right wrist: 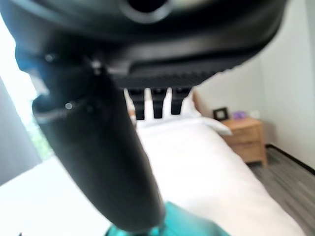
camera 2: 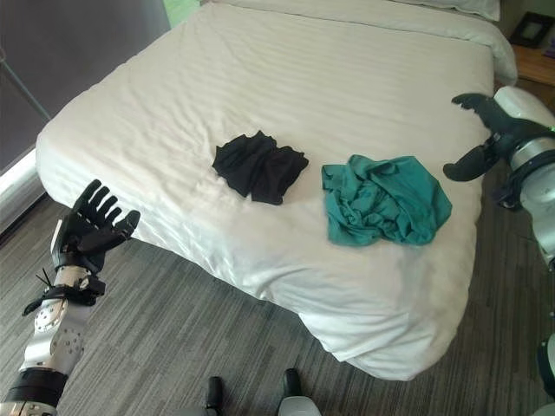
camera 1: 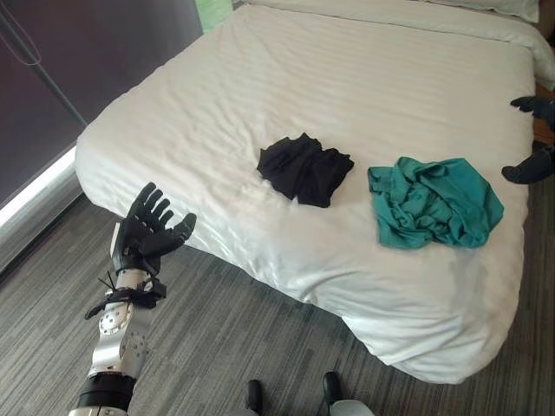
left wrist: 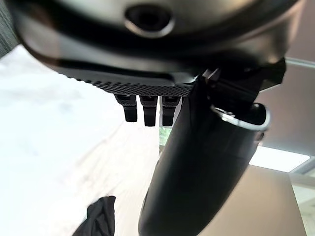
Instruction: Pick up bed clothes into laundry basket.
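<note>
Teal garment (camera 2: 386, 201) lies crumpled across bed (camera 2: 347, 78) — both hands' fingers spread, holding nothing.

Dark robot hand (camera 1: 147, 231), silver-grey arm (camera 1: 117, 342)

Premises: a bedroom, of hotel or residential type. A large bed (camera 1: 347, 95) with a white striped duvet occupies most of the room, with a pillow (camera 1: 486, 7) at its head. A wooden nightstand (right wrist: 246, 137) stands beside the bed, carrying a small frame (right wrist: 221, 113). Flooring is grey striped carpet (camera 1: 225, 338). A dark curtain (camera 1: 78, 61) hangs along one side, and the walls (right wrist: 290, 83) are plain and light.
</note>
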Available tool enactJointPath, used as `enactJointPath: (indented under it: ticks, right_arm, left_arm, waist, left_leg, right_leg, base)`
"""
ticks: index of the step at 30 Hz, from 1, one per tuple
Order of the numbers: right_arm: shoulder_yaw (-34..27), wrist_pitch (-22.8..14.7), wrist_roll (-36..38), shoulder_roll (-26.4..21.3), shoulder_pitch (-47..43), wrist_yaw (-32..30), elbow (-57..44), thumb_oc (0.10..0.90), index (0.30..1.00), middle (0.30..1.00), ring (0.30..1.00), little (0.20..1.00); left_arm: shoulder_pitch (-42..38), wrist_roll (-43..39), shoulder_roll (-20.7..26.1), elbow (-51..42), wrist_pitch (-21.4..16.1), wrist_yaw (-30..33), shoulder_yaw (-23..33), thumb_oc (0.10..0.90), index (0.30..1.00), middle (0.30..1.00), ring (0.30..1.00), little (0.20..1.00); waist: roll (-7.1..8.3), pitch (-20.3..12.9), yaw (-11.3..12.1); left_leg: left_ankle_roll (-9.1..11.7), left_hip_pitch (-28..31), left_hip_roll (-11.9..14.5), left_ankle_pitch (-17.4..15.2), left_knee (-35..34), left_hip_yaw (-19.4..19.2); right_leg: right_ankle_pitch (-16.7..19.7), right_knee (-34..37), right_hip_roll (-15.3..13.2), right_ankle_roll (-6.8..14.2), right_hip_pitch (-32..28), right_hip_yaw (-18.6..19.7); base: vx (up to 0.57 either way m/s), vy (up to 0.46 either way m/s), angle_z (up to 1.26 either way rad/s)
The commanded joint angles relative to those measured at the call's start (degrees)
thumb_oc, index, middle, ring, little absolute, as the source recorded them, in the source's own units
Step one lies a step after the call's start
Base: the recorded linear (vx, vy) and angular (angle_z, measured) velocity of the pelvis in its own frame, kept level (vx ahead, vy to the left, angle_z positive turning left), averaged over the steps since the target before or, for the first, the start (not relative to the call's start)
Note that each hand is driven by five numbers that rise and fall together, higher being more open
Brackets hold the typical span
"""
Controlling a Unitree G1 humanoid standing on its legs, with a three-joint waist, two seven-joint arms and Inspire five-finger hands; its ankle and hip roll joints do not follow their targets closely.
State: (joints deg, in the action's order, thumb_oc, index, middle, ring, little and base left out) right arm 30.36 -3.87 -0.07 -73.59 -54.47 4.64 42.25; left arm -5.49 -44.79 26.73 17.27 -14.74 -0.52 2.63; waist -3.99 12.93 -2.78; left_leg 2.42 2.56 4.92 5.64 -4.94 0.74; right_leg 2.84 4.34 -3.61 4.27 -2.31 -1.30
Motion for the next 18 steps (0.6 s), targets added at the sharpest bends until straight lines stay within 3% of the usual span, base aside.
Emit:
enactJointPath:
  ticks: [1, 7, 10, 15, 16, 18]
  right_arm:
    - [5.94, -1.71, -1.05, -0.80, -10.26, -3.02, 0.85, 0.800, 0.900, 0.900, 0.900, 0.900]
    - [8.00, -0.50, -2.21, 3.80, -11.65, -2.88, 9.27, 0.800, 0.900, 0.900, 0.900, 0.900]
    - [10.47, 0.69, -4.44, 6.61, -13.41, -1.87, 17.45, 0.800, 0.900, 0.900, 0.900, 0.900]
    - [9.51, 2.20, -6.09, 8.92, -9.56, 1.03, 25.22, 0.800, 0.900, 0.900, 0.900, 0.900]
    - [9.45, 2.17, -6.11, 8.92, -9.49, 1.04, 25.24, 0.800, 0.900, 0.900, 0.900, 0.900]
    - [6.81, 3.25, -8.22, 10.40, -3.46, 3.73, 32.03, 0.800, 0.900, 0.900, 0.900, 0.900]
  left_arm:
    - [-1.16, -1.11, 6.00, -8.60, -5.06, -1.40, 4.76, 0.800, 0.900, 0.900, 0.900, 0.900]
    - [2.97, -1.54, 5.64, -11.49, -4.23, -1.74, 5.40, 0.800, 0.900, 0.900, 0.900, 0.900]
    - [4.72, -3.05, 6.03, -12.81, -3.80, -2.12, 6.41, 0.800, 0.900, 0.900, 0.900, 0.900]
    - [5.49, -5.26, 5.58, -13.42, -3.79, -1.78, 7.76, 0.800, 0.900, 0.900, 0.900, 0.900]
    - [5.50, -5.27, 5.61, -13.43, -3.79, -1.79, 7.74, 0.800, 0.900, 0.900, 0.900, 0.900]
    - [5.86, -5.89, 4.09, -13.44, -2.99, -2.23, 7.56, 0.800, 0.900, 0.900, 0.900, 0.900]
  waist:
    - [5.81, -4.99, 3.63]
    - [4.85, -3.60, 5.72]
    - [3.67, -2.28, 6.77]
    - [0.14, 1.44, 7.93]
    - [0.18, 1.27, 7.98]
    - [-2.31, 3.00, 8.38]
  left_leg:
    - [3.67, 5.27, -1.33, -2.23, -0.06, -0.05]
    - [4.00, 3.47, -1.20, -1.65, -0.06, 2.31]
    - [4.36, 1.51, -1.39, -0.88, -0.06, 3.45]
    - [4.84, -3.21, -1.64, 1.17, 0.03, 5.01]
    - [4.86, -3.38, -1.63, 1.18, 0.04, 5.01]
    - [5.29, -5.77, -2.01, 2.29, 0.15, 5.96]
  right_leg:
    - [0.49, -1.29, -3.05, 4.33, -0.75, 1.38]
    - [0.21, -0.40, -3.05, 3.55, -1.01, -0.47]
    - [0.18, -0.71, -3.12, 3.28, 0.31, -1.30]
    - [-0.35, -3.43, -3.58, 2.75, 6.09, -1.43]
    - [-0.44, -3.62, -3.57, 2.74, 6.36, -1.41]
    - [-0.79, -5.10, -4.13, 2.36, 9.02, -1.71]
  base:
    - [0.00, -0.046, 0.17]
    - [0.00, -0.063, 0.24]
    - [-0.05, -0.061, 0.16]
    - [-0.10, -0.031, 0.17]
    - [-0.08, -0.021, 0.11]
    - [-0.07, -0.046, 0.06]
